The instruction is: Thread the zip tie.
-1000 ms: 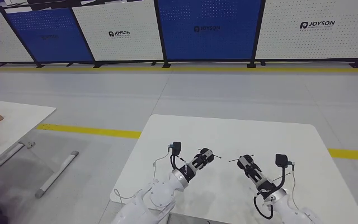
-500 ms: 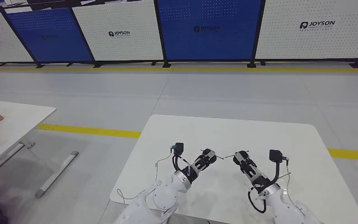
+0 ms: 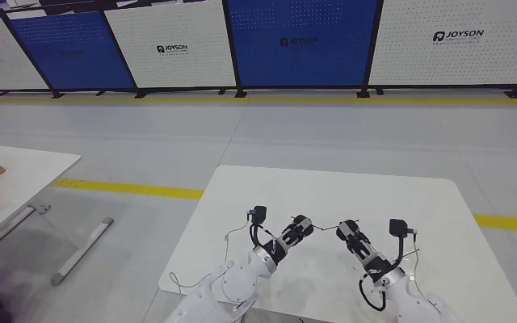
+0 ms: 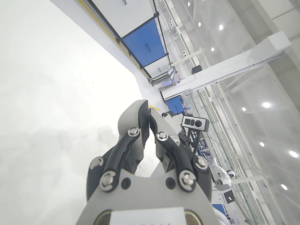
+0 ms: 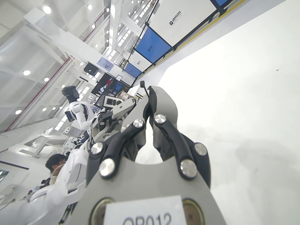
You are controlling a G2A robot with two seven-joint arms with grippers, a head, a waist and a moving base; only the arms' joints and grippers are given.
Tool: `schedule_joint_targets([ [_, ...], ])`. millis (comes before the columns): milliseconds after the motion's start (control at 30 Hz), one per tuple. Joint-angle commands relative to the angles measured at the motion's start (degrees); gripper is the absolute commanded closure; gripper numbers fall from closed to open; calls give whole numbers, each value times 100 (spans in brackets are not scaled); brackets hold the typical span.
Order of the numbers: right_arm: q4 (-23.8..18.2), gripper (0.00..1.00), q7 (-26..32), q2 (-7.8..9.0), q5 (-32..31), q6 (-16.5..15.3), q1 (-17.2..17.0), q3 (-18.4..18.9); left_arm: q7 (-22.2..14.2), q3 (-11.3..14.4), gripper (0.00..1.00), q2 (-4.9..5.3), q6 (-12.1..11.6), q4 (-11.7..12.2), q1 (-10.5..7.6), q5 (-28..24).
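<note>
Both arms hover close together over the white table. Two thin black zip ties meet in the small gap between the two grippers. My left gripper is shut on one zip tie; its pads are pressed together and hide the strap. My right gripper is shut on the other one, and a short black tip of the zip tie pokes out past its fingertips. The right wrist view also takes in the left gripper just beyond, a short gap away.
The white table's bare top stretches ahead of and beside both arms. A second white table stands off to the left across the floor. Blue and white panels line the far side.
The two grippers have come closer together, the right one shifting toward the left. The loose zip tie ends that stuck out apart now meet in one line between them.
</note>
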Motion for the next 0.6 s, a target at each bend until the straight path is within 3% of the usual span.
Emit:
schedule_joint_targets([
  [0, 43, 100, 11, -7, 9, -85, -49, 42, -20, 12, 100, -3, -5, 35, -9, 87],
  [567, 58, 100, 45, -76, -47, -127, -135, 123, -47, 60, 100, -20, -64, 101, -26, 232],
])
